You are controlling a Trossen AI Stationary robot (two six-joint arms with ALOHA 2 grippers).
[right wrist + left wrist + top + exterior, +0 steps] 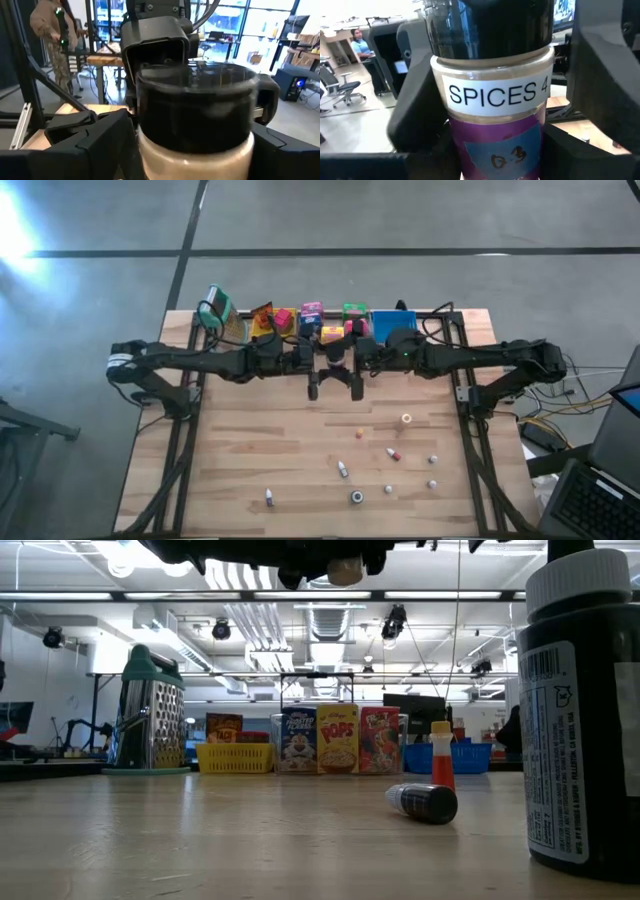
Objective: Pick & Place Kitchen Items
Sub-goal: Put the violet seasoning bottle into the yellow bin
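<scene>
Spice jar (492,100) in left claw (314,387)

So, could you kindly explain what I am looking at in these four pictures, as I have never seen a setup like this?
It is a robot with two dark arms working at a wooden table. One picture looks straight down from above, one looks level across the tabletop, and the other two come from cameras on each arm's wrist. Along one edge of the table stand a grater, a yellow basket, mini cereal boxes and a blue bin. Small bottles are scattered over the open wood. The arms meet in mid-air above the table. The left gripper is shut on a spice jar that has a black lid and a purple label. The right gripper is at the lid end of that jar. The pictures do not show whether it grips yet.
</scene>
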